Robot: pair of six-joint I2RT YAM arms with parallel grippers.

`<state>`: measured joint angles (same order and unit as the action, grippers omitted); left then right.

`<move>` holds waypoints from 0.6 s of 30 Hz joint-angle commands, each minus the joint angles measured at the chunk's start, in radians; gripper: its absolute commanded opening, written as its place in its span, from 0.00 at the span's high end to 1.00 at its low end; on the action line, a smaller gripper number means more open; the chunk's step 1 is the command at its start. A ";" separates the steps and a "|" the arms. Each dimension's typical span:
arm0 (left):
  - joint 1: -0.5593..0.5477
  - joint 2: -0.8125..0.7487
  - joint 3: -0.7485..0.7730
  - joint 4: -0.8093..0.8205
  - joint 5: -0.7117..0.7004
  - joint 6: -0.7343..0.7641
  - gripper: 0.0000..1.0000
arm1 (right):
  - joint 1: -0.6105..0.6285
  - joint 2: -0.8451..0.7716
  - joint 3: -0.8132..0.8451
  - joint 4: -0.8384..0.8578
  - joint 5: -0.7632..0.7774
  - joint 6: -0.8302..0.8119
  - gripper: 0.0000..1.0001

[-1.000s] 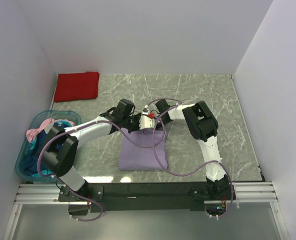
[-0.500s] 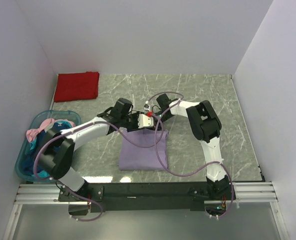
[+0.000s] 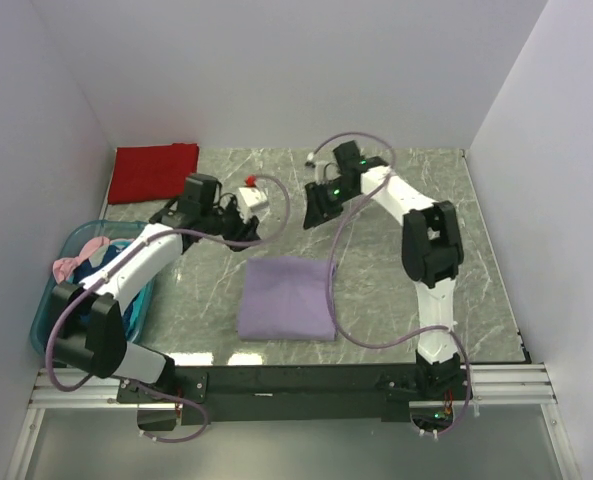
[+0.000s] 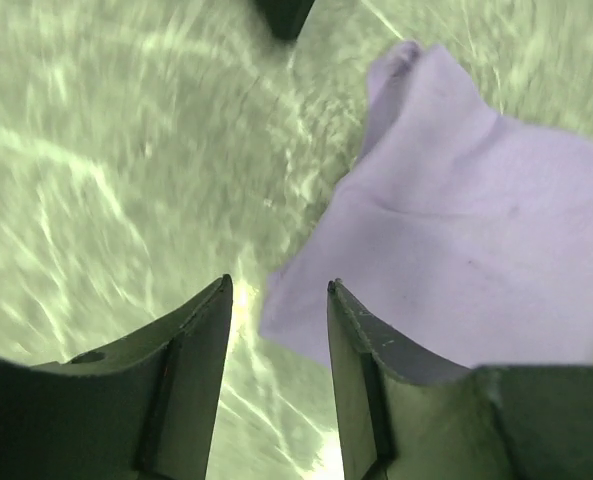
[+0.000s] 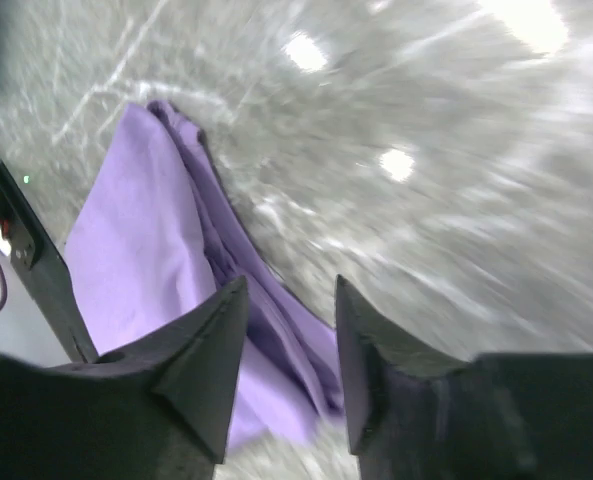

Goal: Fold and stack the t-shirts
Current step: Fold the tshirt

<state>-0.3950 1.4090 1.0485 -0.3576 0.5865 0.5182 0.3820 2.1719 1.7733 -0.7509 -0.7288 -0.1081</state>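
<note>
Purple t-shirt (image 3: pixel 286 310) lies released (folded); left end effector (image 3: pixel 239 231) and right end effector (image 3: pixel 314 212) withdrew, both spread.

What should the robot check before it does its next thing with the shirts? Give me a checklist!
1. The light purple folded t-shirt lies flat as a tidy rectangle: ok.
2. The left gripper is open with nothing between its fingers: ok.
3. The right gripper is open and empty: ok.
4. Both grippers are raised clear of the purple shirt: ok.
5. The red folded t-shirt lies in the far left corner with nothing on top, ready to stack on: ok.
6. How many shirts wait in the translucent teal plastic tub: cannot tell, only pink and blue cloth shows.
</note>
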 commanded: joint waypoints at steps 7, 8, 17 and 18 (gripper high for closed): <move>0.182 0.146 0.025 0.015 0.203 -0.492 0.48 | -0.101 -0.245 -0.165 -0.104 -0.007 -0.074 0.46; 0.192 0.174 0.021 0.031 0.193 -0.512 0.48 | -0.101 -0.262 -0.191 -0.093 -0.024 -0.049 0.46; 0.223 0.301 -0.005 0.060 0.124 -0.672 0.48 | -0.101 -0.282 -0.429 0.051 -0.046 0.065 0.38; 0.223 0.304 -0.011 0.063 0.125 -0.675 0.47 | -0.100 -0.279 -0.446 0.058 -0.049 0.070 0.38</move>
<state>-0.1741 1.7020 1.0481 -0.3313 0.7116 -0.0917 0.2829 1.9141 1.3457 -0.7689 -0.7502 -0.0845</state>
